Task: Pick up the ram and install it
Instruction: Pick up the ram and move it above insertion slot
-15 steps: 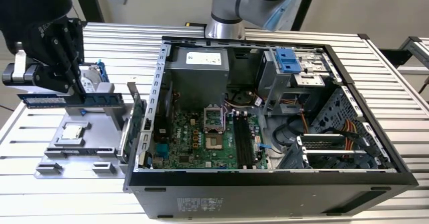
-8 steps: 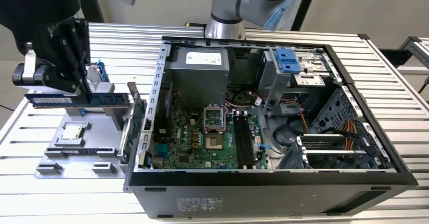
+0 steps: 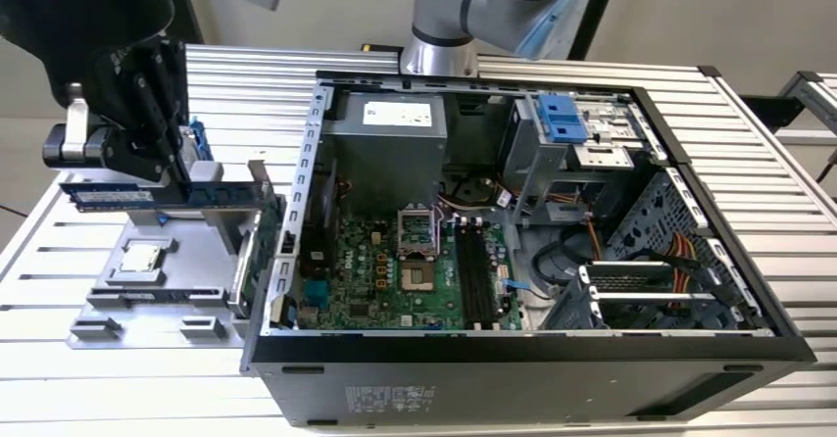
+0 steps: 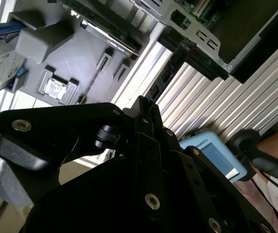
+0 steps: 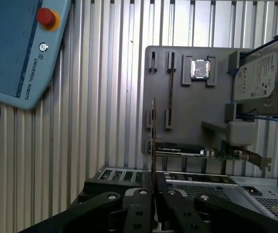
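Over the bench, my arm's gripper [image 5: 153, 191] is clamped on the ram [image 5: 153, 141]. Its fingers [image 5: 139, 200] pinch the thin board by its flat faces, so in the first wrist view the stick stands edge-on between them. I judge that grip keeps the contact edge free for seating.

In the exterior view the blue stick runs level, held clear above the grey holder tray [image 3: 131, 305] at that view's left. On the tray, a long narrow slot [image 5: 171, 92] lies bare; I take it for the stick's seat. A processor chip [image 5: 199, 68] lies flat in its own pocket, and the hard drive [image 5: 262, 80] and green expansion card [image 5: 202, 151] stand on edge, easy to grasp.

Beyond, the open computer case [image 3: 523, 359] lies on its side with the motherboard [image 3: 392, 270] facing up, its dark memory slots [image 3: 473, 275] reachable from above. The ram is not yet installed.
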`<state>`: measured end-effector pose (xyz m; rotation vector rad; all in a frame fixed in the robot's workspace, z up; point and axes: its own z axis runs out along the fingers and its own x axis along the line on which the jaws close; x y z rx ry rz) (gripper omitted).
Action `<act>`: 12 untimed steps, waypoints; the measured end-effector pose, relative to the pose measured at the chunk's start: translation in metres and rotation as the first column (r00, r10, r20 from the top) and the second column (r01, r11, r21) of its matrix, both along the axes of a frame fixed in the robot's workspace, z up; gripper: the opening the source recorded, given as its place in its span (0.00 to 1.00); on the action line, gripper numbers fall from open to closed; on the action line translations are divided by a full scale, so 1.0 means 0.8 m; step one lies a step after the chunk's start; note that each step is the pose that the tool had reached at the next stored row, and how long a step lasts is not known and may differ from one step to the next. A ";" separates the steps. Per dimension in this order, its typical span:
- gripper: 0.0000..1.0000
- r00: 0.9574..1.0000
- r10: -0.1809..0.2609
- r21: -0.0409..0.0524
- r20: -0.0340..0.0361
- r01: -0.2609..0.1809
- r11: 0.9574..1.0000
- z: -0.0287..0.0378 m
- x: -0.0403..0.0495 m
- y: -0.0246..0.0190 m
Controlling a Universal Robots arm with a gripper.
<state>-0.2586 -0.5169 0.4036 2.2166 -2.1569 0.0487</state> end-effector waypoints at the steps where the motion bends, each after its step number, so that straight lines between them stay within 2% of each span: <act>1: 0.00 1.000 0.000 0.000 0.000 0.000 1.000 0.0001 0.001 0.0000; 12: 0.00 1.000 0.000 0.000 0.000 0.000 1.000 0.0000 0.017 0.0000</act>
